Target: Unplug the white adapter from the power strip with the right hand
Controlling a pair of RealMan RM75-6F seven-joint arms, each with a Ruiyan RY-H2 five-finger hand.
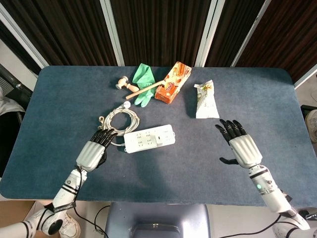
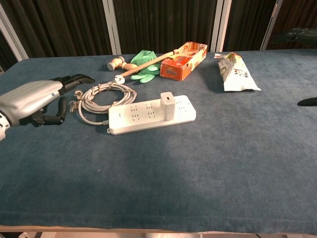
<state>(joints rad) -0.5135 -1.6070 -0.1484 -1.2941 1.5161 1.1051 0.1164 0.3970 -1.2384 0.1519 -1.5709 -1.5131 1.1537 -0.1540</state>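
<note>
A white power strip [image 1: 149,138] [image 2: 151,114] lies mid-table with a small white adapter [image 1: 158,138] [image 2: 167,105] standing plugged into it. Its grey cord [image 1: 118,122] [image 2: 101,97] is coiled to its left. My left hand [image 1: 94,151] [image 2: 35,100] hovers open just left of the strip, fingers over the cord coil. My right hand [image 1: 241,145] is open over the table well right of the strip, palm down, fingers spread; in the chest view only the dark fingers and thumb tip of the right hand show at the right edge.
At the back lie a green glove [image 1: 142,79], a wooden-handled tool [image 1: 134,89], an orange box [image 1: 173,82] and a white snack packet [image 1: 205,100]. The blue cloth table [image 1: 69,94] ends close in front of both hands.
</note>
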